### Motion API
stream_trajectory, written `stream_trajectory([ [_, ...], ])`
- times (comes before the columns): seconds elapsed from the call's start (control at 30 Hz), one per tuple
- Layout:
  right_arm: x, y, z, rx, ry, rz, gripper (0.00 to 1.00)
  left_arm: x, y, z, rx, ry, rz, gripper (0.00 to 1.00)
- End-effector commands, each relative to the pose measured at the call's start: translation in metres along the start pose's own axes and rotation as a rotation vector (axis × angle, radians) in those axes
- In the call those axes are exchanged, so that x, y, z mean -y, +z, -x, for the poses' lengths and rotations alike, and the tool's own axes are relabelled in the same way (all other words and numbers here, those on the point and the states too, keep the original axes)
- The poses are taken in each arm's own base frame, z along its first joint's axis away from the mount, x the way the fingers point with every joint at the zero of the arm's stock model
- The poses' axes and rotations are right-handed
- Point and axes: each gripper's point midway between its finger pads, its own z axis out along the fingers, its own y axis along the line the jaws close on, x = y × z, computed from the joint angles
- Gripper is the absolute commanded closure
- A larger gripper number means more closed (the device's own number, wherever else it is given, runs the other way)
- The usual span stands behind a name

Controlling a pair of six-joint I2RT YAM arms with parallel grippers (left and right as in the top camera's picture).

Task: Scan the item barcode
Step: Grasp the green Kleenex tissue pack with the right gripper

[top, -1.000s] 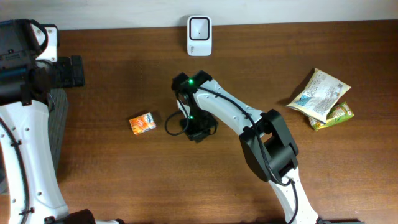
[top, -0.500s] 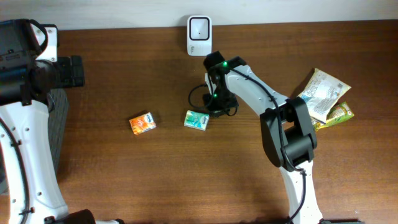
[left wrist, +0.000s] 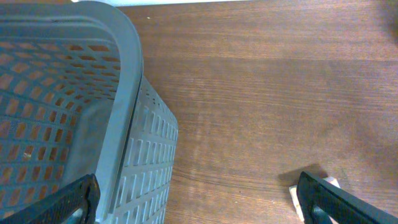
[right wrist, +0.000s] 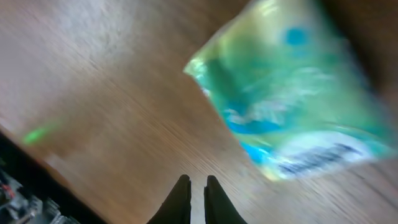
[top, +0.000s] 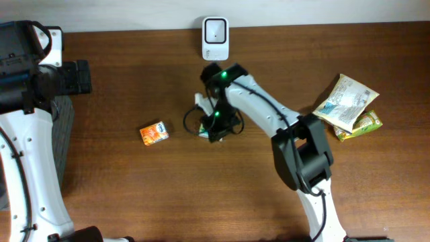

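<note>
Since half a second ago, we note the right pincer (right wrist: 196, 183) has swung back left from below the scanner (top: 215, 30). It is nearly closed and empty. The green packet (right wrist: 292, 99) lies mid-frame, mostly hidden by the arm. Left pincer (left wrist: 196, 193) wide, empty. Orange packet (top: 154, 133) further left.

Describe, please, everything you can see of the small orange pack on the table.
The orange pack is small and rectangular, orange with a pale blue-and-white patch on its top face; material unclear, perhaps card. It lies flat and slightly askew on the brown wooden table, alone, with nothing touching it.
</note>
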Motion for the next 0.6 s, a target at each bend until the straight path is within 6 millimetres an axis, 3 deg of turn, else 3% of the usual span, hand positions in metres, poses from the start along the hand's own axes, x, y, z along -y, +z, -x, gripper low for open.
stream_trajectory([
  [0.0,0.017,0.006,-0.008,-0.014,0.027,-0.101,0.91,-0.003,0.001,-0.001,-0.002,0.011,0.008,0.01],
  [0.1,0.062,-0.005,-0.004,0.020,0.124,-0.312,0.90,-0.003,0.001,-0.001,-0.002,0.011,0.008,0.01],
  [0.23,0.086,-0.016,0.017,0.124,0.168,-0.306,0.93,-0.003,0.001,-0.001,-0.002,0.011,0.008,0.01],
  [0.43,0.081,-0.033,0.068,0.351,0.143,-0.085,0.90,-0.003,0.001,-0.001,-0.002,0.011,0.008,0.01],
  [0.5,0.080,-0.038,0.073,0.373,0.141,-0.048,0.87,-0.003,0.001,-0.001,-0.002,0.011,0.008,0.01],
  [0.57,0.078,-0.043,0.068,0.360,0.183,-0.005,0.75,-0.003,0.001,-0.001,-0.002,0.011,0.008,0.01],
])
